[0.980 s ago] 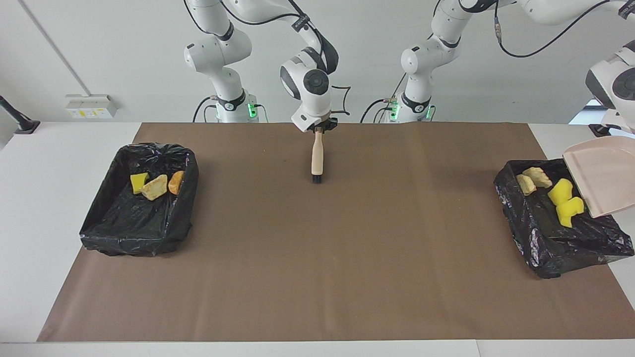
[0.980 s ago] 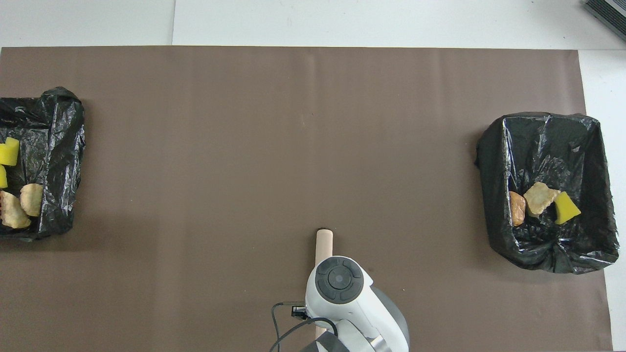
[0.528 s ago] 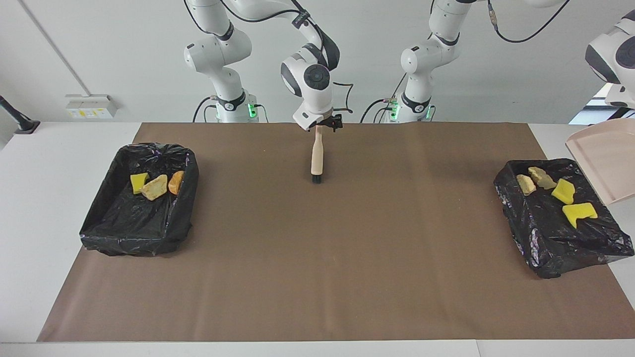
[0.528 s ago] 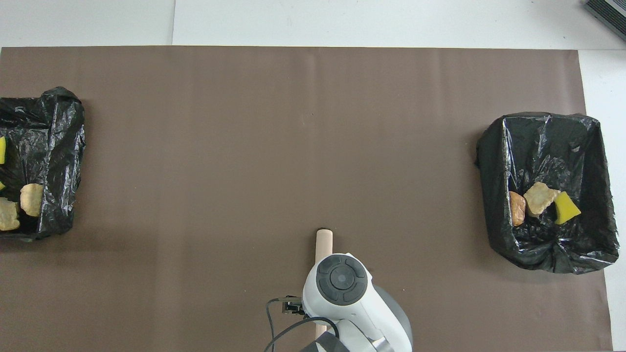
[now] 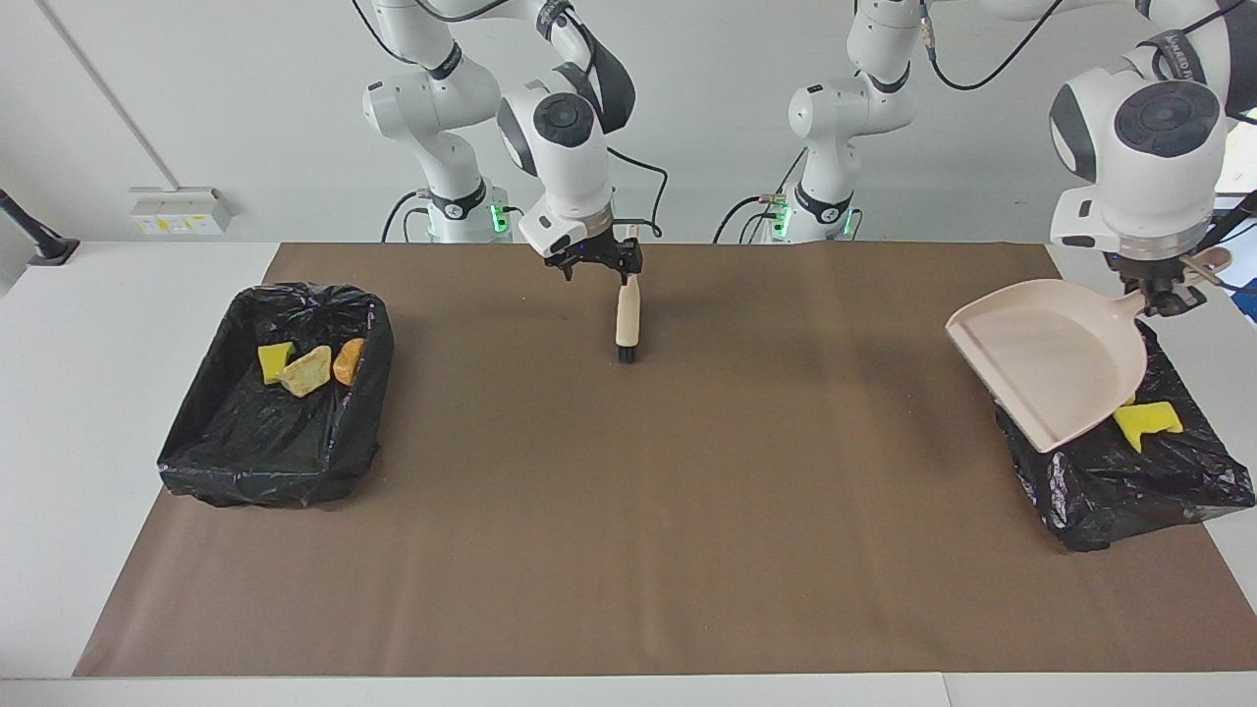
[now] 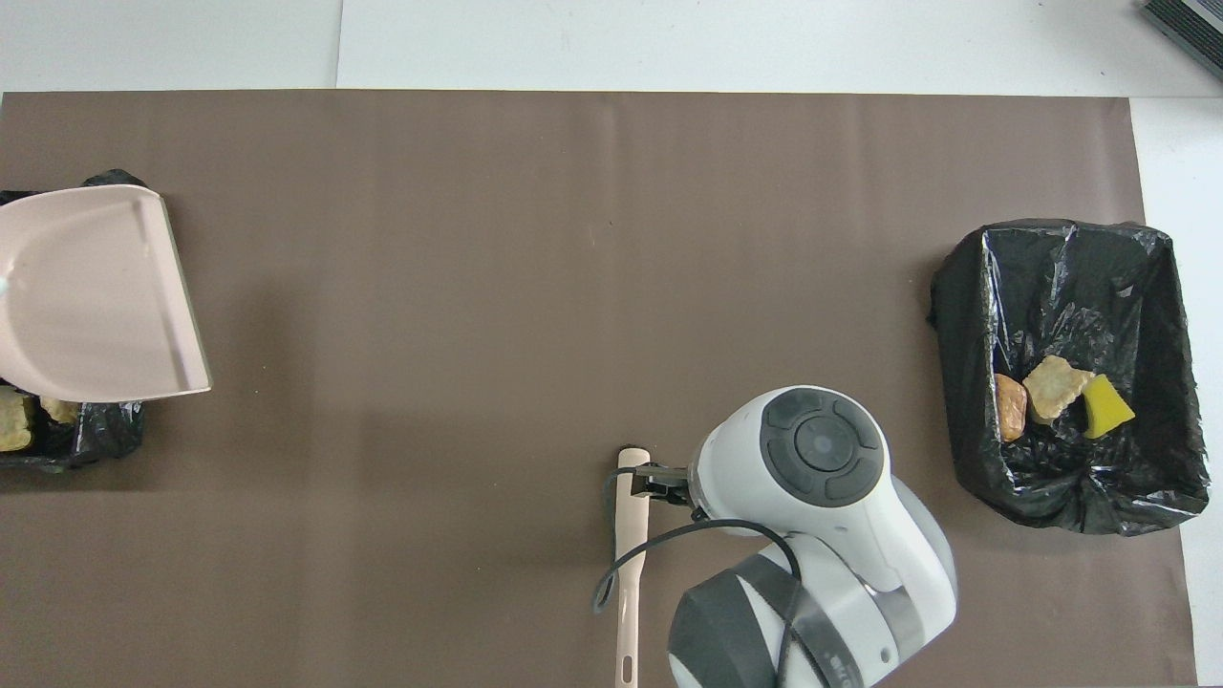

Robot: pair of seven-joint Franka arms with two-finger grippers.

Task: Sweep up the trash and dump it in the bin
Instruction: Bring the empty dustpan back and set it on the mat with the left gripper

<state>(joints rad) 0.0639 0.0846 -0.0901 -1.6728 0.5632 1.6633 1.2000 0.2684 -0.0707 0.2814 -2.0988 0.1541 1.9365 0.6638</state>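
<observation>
The pale pink dustpan (image 5: 1049, 365) hangs tilted over the black-lined bin (image 5: 1120, 476) at the left arm's end, hiding most of it. My left gripper (image 5: 1166, 295) is shut on its handle. One yellow scrap of trash (image 5: 1147, 420) shows in that bin beside the pan's lip; tan scraps (image 6: 14, 430) peek out under the dustpan (image 6: 96, 296) in the overhead view. The wooden brush (image 5: 627, 316) lies flat on the brown mat. My right gripper (image 5: 596, 263) hangs open well above its bristle end, touching nothing.
A second black-lined bin (image 5: 211, 442) sits at the right arm's end, holding a yellow wedge (image 5: 273, 361), a tan lump (image 5: 306, 371) and an orange chunk (image 5: 348, 361). The brown mat (image 5: 628, 530) covers the middle of the white table.
The right gripper opened, let go of the brush and drew off toward its own end. The left arm swung the dustpan back over its bin, where the scraps have settled.
</observation>
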